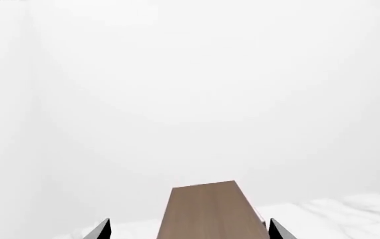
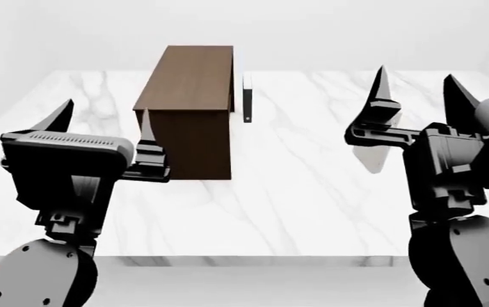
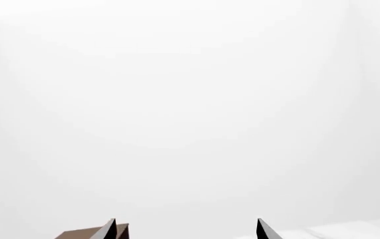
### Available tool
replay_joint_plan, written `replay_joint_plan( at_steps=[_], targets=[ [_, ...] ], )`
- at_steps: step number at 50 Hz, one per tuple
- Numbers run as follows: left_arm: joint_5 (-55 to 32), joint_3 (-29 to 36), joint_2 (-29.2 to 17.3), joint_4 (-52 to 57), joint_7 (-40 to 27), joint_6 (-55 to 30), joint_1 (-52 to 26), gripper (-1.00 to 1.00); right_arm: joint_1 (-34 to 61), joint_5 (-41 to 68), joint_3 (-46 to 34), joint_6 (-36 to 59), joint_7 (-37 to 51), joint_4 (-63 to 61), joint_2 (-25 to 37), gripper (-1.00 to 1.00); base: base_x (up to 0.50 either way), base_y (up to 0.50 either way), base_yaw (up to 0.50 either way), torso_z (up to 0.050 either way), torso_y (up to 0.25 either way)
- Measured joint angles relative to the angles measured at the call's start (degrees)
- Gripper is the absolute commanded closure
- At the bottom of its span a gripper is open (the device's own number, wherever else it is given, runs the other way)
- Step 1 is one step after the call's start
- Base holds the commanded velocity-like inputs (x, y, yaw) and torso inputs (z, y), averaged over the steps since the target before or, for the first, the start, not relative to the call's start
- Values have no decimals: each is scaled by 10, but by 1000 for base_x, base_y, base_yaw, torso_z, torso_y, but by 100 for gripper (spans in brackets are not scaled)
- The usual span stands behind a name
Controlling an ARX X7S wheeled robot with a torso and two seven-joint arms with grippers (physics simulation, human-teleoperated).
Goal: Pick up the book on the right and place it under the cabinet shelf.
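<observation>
The left hand (image 2: 104,125) covers the cabinet shelf's (image 2: 189,105) near left corner in the head view, and the opening under its top plank is too dark to see into. The book (image 2: 247,97) stands edge-on, so its cover is hidden. Both wrist views cut the fingers (image 1: 100,230) off at the edge; only the tips show, and the cabinet is clipped there too.

no readable text, no labels, brands, numbers or signs anywhere
</observation>
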Motion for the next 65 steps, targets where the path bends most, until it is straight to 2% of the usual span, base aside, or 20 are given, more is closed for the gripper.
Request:
replay_joint_plan(
  at_steps=[23, 46, 65],
  targets=[
    [-23, -9, -14, 19, 1, -73, -70, -100, 62, 37, 11, 65, 21, -15, 12, -100, 0, -242, 0, 4, 0],
    [-29, -10, -23, 18, -2, -70, -74, -100, 72, 50, 11, 68, 28, -20, 18, -100, 26, -103, 0, 0, 0],
    [-33, -13, -30, 22, -6, -74, -75, -100, 73, 55, 6, 59, 31, -18, 21, -100, 242, 0, 0, 0, 0]
  ],
)
